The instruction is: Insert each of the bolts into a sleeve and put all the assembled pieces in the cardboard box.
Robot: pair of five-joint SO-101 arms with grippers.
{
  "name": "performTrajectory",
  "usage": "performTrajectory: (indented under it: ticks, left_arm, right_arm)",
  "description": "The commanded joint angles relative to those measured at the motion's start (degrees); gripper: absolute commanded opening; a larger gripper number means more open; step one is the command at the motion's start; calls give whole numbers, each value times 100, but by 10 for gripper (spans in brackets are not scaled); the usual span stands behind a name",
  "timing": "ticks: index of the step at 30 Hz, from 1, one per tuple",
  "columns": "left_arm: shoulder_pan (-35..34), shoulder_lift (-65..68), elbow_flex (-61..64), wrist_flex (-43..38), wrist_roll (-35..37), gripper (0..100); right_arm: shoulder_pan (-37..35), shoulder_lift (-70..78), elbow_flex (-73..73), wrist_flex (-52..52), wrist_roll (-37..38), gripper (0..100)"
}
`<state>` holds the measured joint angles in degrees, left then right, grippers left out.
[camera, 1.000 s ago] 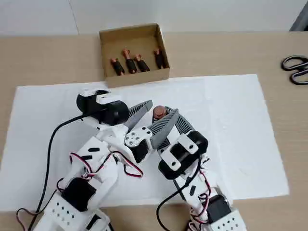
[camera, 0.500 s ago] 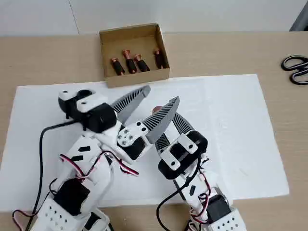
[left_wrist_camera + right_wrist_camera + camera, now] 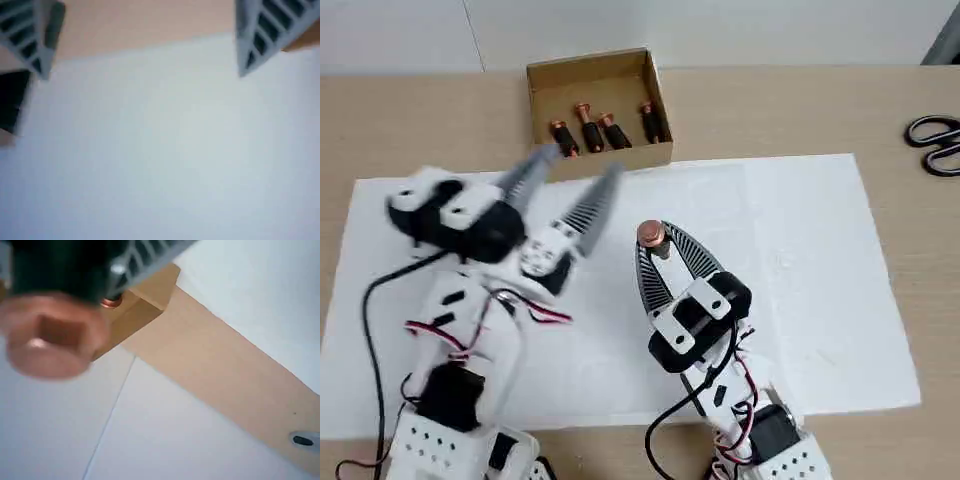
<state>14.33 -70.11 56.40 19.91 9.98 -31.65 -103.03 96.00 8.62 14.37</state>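
Gripping a copper-headed bolt (image 3: 651, 236) head-up in its jaws, the right gripper (image 3: 653, 234) sits near the cardboard box (image 3: 610, 160). The left gripper (image 3: 582, 165) hangs with jaws wide and empty. Lifting clear over the box wall before releasing looks wisest.

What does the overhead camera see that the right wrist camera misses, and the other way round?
High view: the left gripper, open above the white sheet, and all four assembled pieces in the cardboard box. Right wrist view: a close look at the recess in the head of the bolt. Both: that bolt held in the right gripper, a box corner, the sheet.
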Motion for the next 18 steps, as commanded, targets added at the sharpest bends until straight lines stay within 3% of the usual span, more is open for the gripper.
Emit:
performTrajectory:
  ticks: [1, 5, 14, 18]
  left_arm:
    - [-501, -70, 101, -158, -18, 150]
    - [-967, -70, 330, -290, -18, 6]
    - [-1415, -1037, 2527, -1767, -88, 6]
    - [-1371, -2110, 3732, -1908, -615, 6]
  right_arm:
    - [40, -75, 44, -110, 26, 4]
    - [40, -75, 44, -110, 26, 4]
    - [48, -84, 44, -136, 26, 4]
    - [48, -57, 44, 13, 26, 4]
